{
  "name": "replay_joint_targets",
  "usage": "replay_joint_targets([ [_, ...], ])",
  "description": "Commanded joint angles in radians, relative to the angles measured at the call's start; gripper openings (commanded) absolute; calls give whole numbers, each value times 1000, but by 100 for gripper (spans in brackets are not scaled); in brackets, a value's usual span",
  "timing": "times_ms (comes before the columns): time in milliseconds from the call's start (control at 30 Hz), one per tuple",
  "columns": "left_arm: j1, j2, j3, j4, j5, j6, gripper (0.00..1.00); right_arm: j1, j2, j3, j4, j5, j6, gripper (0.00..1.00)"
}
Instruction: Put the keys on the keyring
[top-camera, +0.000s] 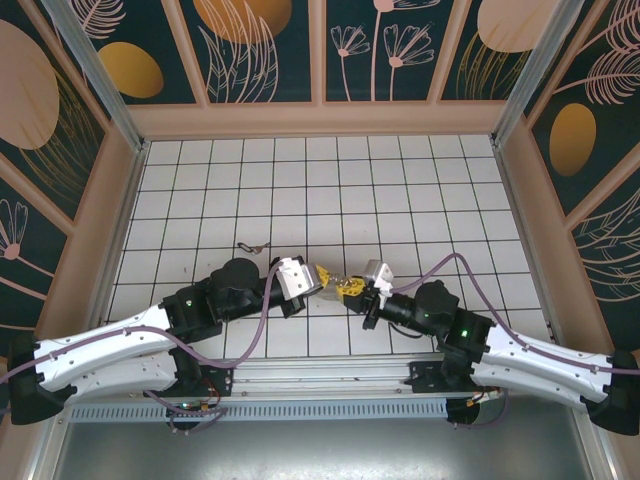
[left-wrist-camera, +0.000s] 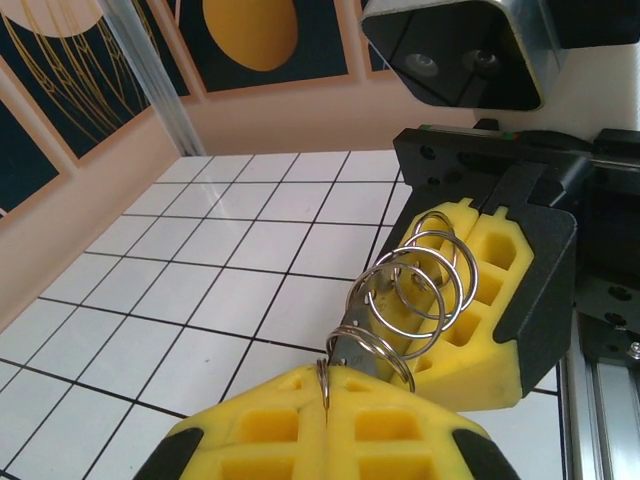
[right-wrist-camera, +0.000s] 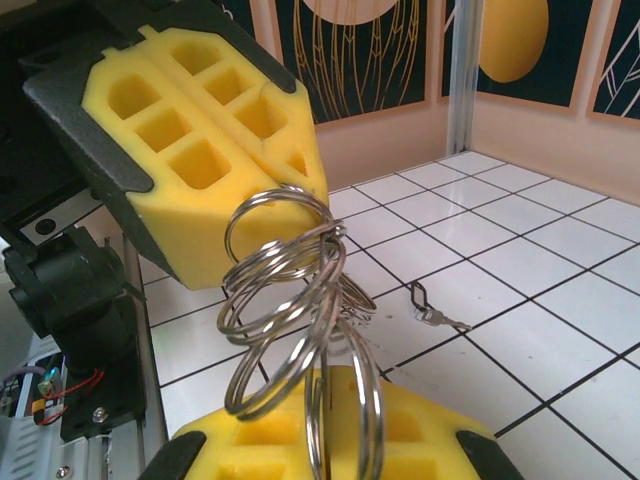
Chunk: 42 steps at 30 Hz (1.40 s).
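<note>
Steel ring coil (right-wrist-camera: 318, 265) tight in left gripper (top-camera: 322, 278) and right gripper (top-camera: 350, 290), walls (top-camera: 128, 190) well off.

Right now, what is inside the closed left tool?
One loop of the metal rings runs into the seam of the left tool, pinched between its yellow pads. The foam covers how deep it goes, and whether anything else is inside.

from my seat i see a white tiled floor (top-camera: 400, 180) with dark grout lines, boxed in by peach-coloured skirting (top-camera: 320, 119). above it stand dark teal wall panels (top-camera: 265, 60) printed with orange ovals (top-camera: 130, 68) and pale line-drawn flowers (top-camera: 350, 42). silvery aluminium posts (top-camera: 95, 70) stand at the back corners. a slotted metal rail (top-camera: 300, 411) runs along the near edge.
</note>
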Motion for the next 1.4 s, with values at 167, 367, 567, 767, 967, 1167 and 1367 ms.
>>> replay_joint_targets([
  [167,-5,-24,-41,76,63,-74,0,38,-114,-39,92,97,-52,0],
  [367,-5,-29,-56,90,67,-98,1,110,-121,-55,132,163,-122,0],
  [567,-4,-22,-57,81,68,-106,3,188,-121,-76,198,262,-193,0],
  [767,-6,-23,-56,73,61,-106,8,234,-113,-96,273,288,-250,0],
  [967,-5,-36,-63,71,54,-105,12,241,-113,-97,282,290,-263,0],
  [1167,-5,-36,-60,64,59,-105,7,247,-112,-97,288,293,-271,0],
  [1367,-5,-46,-61,53,63,-107,6,253,-120,-99,287,301,-277,0],
])
